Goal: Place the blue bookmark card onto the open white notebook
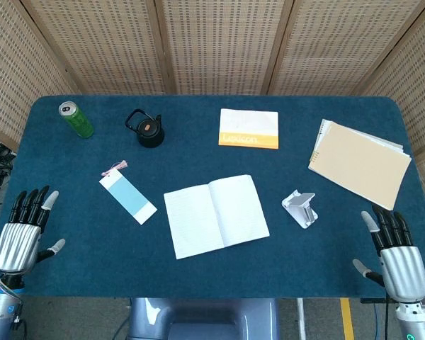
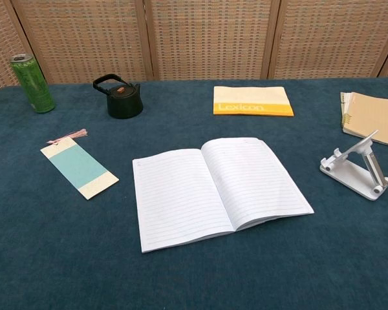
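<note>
Blue bookmark (image 1: pixel 128 197) flat on the worktop (image 1: pixel 212 283), left of centre in the head view, long axis slanting from upper left to lower right, just left of the open notebook (image 1: pixel 215 215). Left hand (image 1: pixel 25 230) at lower left, fingers spread and empty, clearly nearer; right hand (image 1: pixel 397 248) at lower right, likewise spread and empty. Nothing between bookmark and notebook; can (image 1: pixel 76 119) and kettle (image 1: pixel 149 129) well up the frame, stand (image 1: pixel 300 207) right of the notebook.

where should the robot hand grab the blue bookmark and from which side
Probably by a long edge near its middle, coming down from above with the left robot hand, which is nearer. The bookmark lies flat on the table, so there is no raised part to hold; a fingertip likely has to get under an edge. Avoid the thin pink tassel at its far end.
</note>
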